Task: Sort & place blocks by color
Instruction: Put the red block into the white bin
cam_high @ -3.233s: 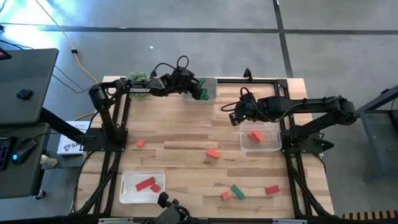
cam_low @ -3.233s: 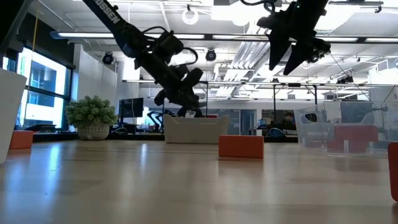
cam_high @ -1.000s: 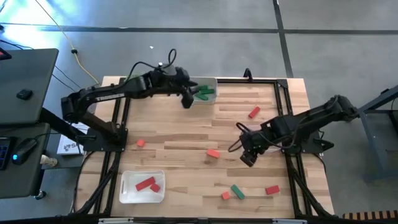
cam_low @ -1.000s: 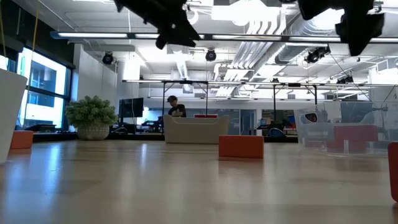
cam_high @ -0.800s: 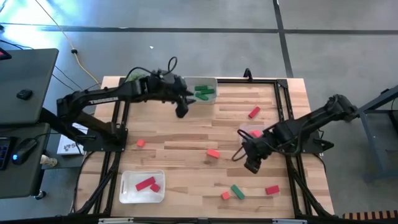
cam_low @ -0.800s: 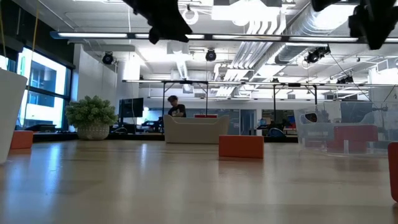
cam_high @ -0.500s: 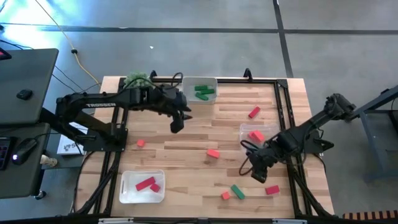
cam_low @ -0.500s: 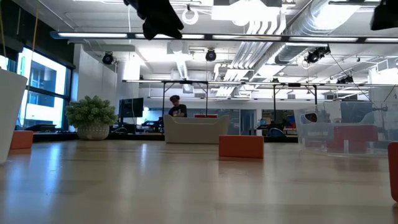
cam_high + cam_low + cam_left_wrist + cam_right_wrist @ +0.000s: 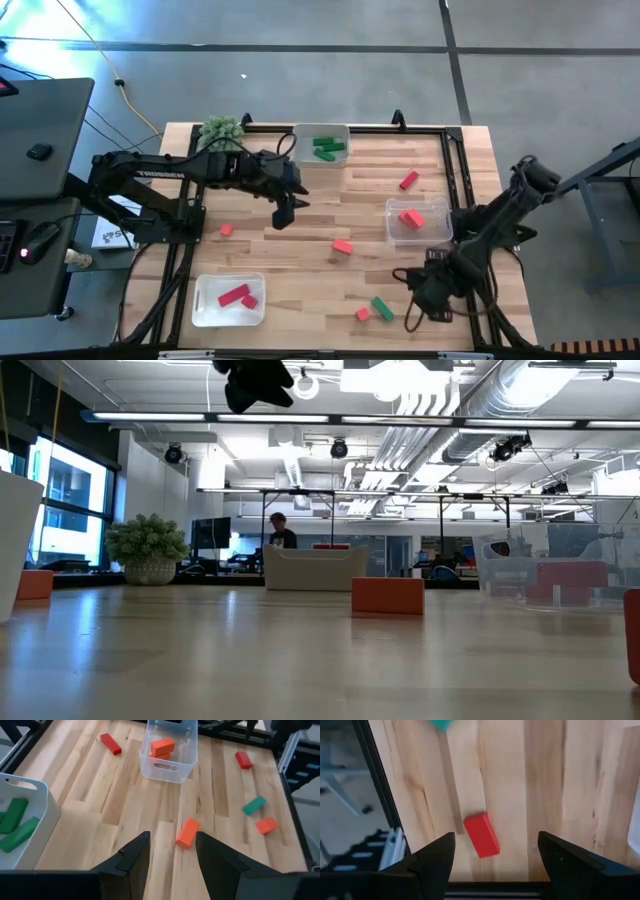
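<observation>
My left gripper [image 9: 283, 214] hangs open above the table's middle with nothing between its fingers [image 9: 170, 851]; an orange block [image 9: 187, 832] lies on the wood just ahead of it [image 9: 343, 246]. My right gripper [image 9: 428, 297] points down near the table's near right corner, wide open [image 9: 496, 835], above a red block [image 9: 481, 834] that lies flat on the wood between its fingers, untouched. A green block [image 9: 381, 308] and an orange block [image 9: 362, 314] lie to the left of it. Two more red blocks [image 9: 226, 229] [image 9: 408, 181] lie loose.
A white tray [image 9: 322, 131] at the far edge holds green blocks. A clear tray [image 9: 391, 228] at the right holds two orange blocks [image 9: 411, 218]. A white tray [image 9: 205, 300] at the near left holds red blocks. A green plant ball [image 9: 222, 129] sits at the far left.
My left gripper has swung from the far tray toward the table's middle, over the orange block's left. My right gripper has moved toward the table's near edge and now stands over the red block near the right corner.
</observation>
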Action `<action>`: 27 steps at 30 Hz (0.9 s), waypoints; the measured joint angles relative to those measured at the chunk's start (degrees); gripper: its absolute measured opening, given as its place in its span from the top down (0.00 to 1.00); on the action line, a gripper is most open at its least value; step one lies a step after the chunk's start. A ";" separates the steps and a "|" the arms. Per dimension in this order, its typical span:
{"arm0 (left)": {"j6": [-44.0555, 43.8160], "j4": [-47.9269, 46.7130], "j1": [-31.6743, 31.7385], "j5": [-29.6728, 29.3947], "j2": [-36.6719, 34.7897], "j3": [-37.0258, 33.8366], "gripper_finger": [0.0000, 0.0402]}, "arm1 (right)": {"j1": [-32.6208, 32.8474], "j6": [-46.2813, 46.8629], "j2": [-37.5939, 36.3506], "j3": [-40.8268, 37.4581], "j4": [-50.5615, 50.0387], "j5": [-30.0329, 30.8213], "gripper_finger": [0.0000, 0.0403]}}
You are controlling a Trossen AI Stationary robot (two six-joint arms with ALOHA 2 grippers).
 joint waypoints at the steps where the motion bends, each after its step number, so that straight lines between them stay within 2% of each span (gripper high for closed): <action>1: -0.74 0.24 -0.09 0.00 0.00 0.00 0.63 | 0.81 -0.06 0.47 0.00 0.04 0.01 0.32; 15: -6.95 2.09 -0.11 0.13 0.02 0.00 0.63 | 12.26 -1.45 7.32 0.00 0.52 3.22 0.32; 27: -9.09 2.13 -0.15 0.22 0.02 0.00 0.63 | 16.23 -3.03 16.89 0.00 1.57 3.84 0.32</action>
